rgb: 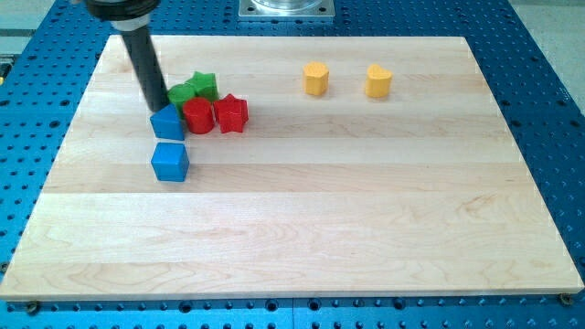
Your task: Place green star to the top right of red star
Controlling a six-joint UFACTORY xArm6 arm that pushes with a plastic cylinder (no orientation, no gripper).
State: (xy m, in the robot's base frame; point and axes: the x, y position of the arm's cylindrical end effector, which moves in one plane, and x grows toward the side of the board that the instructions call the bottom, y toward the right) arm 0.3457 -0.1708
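Observation:
The green star (205, 84) sits near the board's upper left, just up and left of the red star (231, 113). A red round block (198, 117) touches the red star's left side. A second green block (183, 93) lies against the green star's lower left. My tip (157, 106) is at the end of the dark rod, just left of that second green block and at the top left of a blue block (168, 122).
A blue cube (170, 162) lies below the cluster. Two yellow blocks (315, 79) (378, 81) sit near the board's top, right of centre. The wooden board (366, 228) rests on a blue perforated table.

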